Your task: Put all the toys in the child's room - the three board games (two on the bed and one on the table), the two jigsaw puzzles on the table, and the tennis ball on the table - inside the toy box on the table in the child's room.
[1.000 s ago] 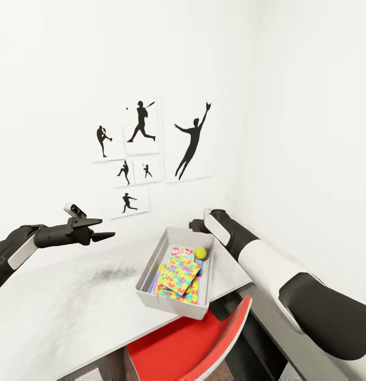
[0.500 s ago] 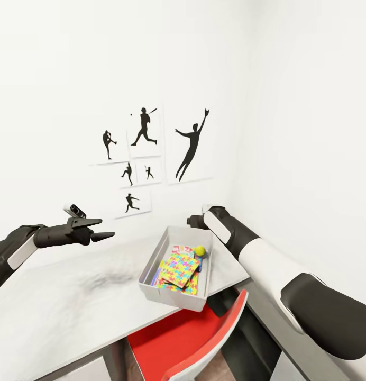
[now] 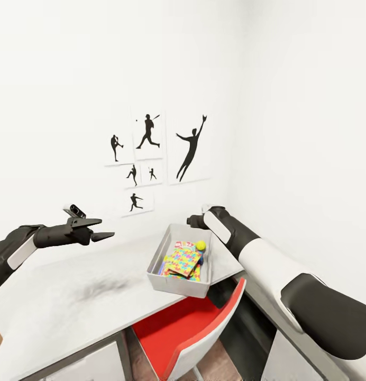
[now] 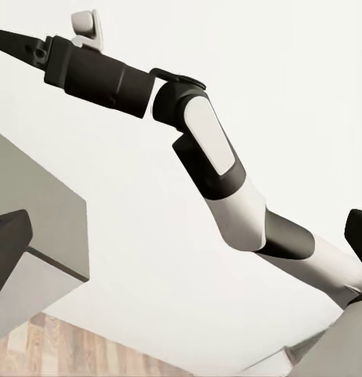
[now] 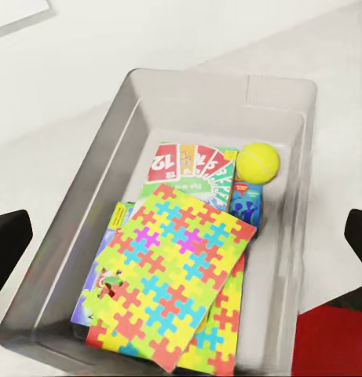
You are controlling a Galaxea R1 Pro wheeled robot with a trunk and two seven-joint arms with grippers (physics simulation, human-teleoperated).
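Observation:
The toy box stands on the table near its right end. In the right wrist view the toy box holds two jigsaw puzzles stacked on top, board games partly covered beneath them, and the tennis ball in a far corner. From the head view the puzzles and ball show inside the box. My right gripper hovers open above the box's far end, holding nothing. My left gripper hangs open over the table's left part, empty.
A red chair is tucked under the table just in front of the toy box. Pale drawer fronts sit below the tabletop. Black silhouette pictures hang on the white wall behind. The room corner is close on the right.
The whole picture has shifted: the table, box and wall pictures now look smaller and farther, so the camera has drawn back. Both arms keep the same pose, and the box's contents are unchanged.

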